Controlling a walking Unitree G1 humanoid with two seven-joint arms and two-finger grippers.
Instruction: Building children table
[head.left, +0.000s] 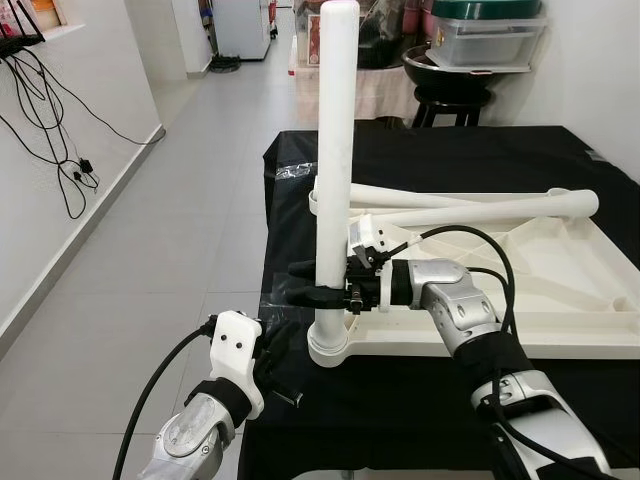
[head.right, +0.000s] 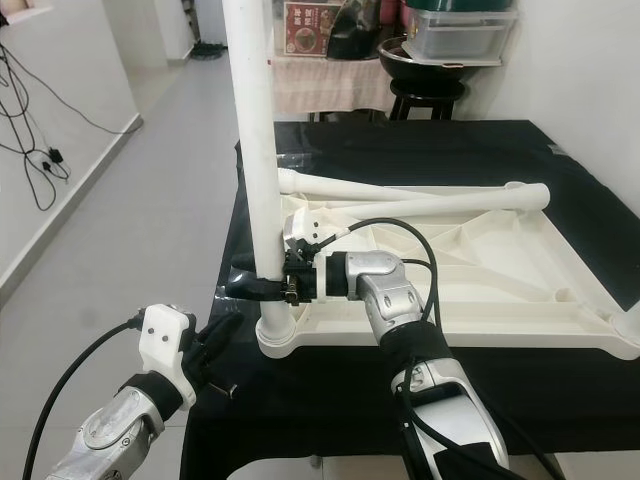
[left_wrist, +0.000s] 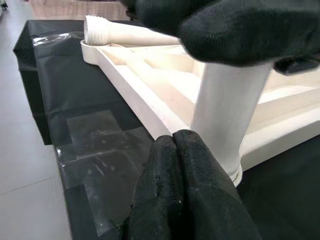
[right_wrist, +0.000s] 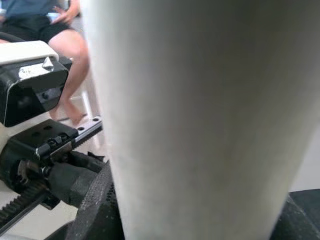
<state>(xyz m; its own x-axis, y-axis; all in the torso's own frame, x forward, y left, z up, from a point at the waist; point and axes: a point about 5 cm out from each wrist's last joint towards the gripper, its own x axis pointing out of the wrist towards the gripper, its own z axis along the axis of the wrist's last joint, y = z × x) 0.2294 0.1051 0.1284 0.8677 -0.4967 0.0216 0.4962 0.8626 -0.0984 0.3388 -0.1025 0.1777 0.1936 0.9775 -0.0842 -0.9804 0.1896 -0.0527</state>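
- Tabletop (head.left: 600, 300), cream plastic, lies upside down on the black cloth (head.left: 420, 150) that covers the worktop; you see its ribbed underside facing up, and it fills the right part of the worktop.
- One white leg (head.left: 335, 150) stands upright in the socket (head.left: 327, 350) at the tabletop's near left corner, close to the worktop's left edge.
- Your right gripper (head.left: 318, 283) reaches in from the right across the tabletop's near rim, and its black fingers are clamped around the upright leg low down, just above the socket.
- The right wrist view looks straight at the leg between the fingers; behind it you can make out a seated person's bare legs (right_wrist: 75, 65).
- Two more legs (head.left: 470, 205) lie flat across the tabletop, running from its far left corner toward the right; one has a threaded end (left_wrist: 97, 30) at that far left corner.
- Your left gripper (head.left: 280, 345) hovers at the worktop's near left edge, just beside the socket and below the right gripper; its fingers (left_wrist: 175, 190) are pressed together on nothing, apart from the leg.
- Clear tape patches (left_wrist: 100, 145) sit on the cloth near the left edge.
- Cables (head.left: 50, 130) hang down the wall to your left, above the grey tiled floor (head.left: 150, 280).
- Beyond the worktop's far edge stands a stool (head.left: 450, 100) with a dark bowl on it.
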